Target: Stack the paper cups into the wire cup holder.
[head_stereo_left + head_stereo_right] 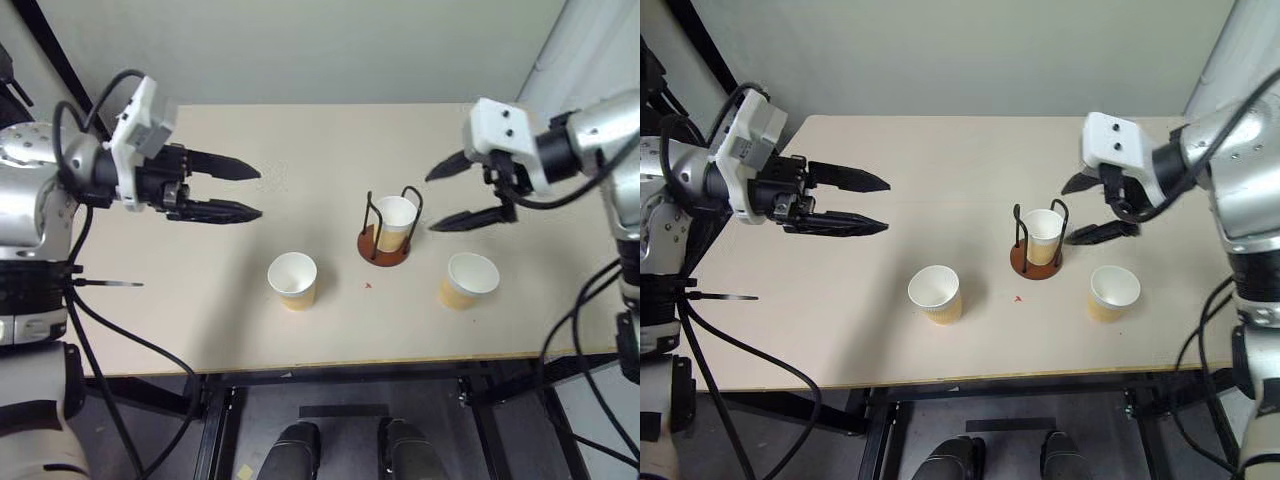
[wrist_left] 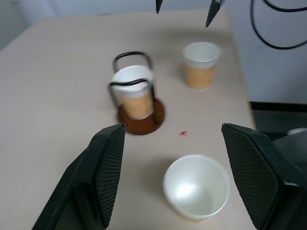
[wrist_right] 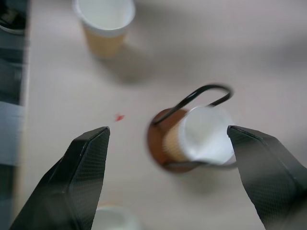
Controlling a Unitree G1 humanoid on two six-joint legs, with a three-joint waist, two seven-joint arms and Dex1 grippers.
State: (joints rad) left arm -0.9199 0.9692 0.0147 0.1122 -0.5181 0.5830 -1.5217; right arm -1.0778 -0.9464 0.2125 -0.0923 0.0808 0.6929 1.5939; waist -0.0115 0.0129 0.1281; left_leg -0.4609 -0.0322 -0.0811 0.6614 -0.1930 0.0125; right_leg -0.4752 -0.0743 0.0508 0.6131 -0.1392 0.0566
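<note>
One paper cup (image 1: 395,222) sits in the wire cup holder (image 1: 386,232) at table centre; two more stand loose at its 8 o'clock (image 1: 293,279) and 4 o'clock (image 1: 469,279). Left gripper (image 1: 245,192) and right gripper (image 1: 445,195) hover empty, jaws apart. Cups look light and crushable: pinch gently across the rim

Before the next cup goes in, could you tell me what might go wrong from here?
The cup in the wire cup holder sits upright, but a second cup may jam or seat crooked. The open right gripper hangs close beside the holder and might knock it. The two loose cups look light and may tip when grasped.
</note>
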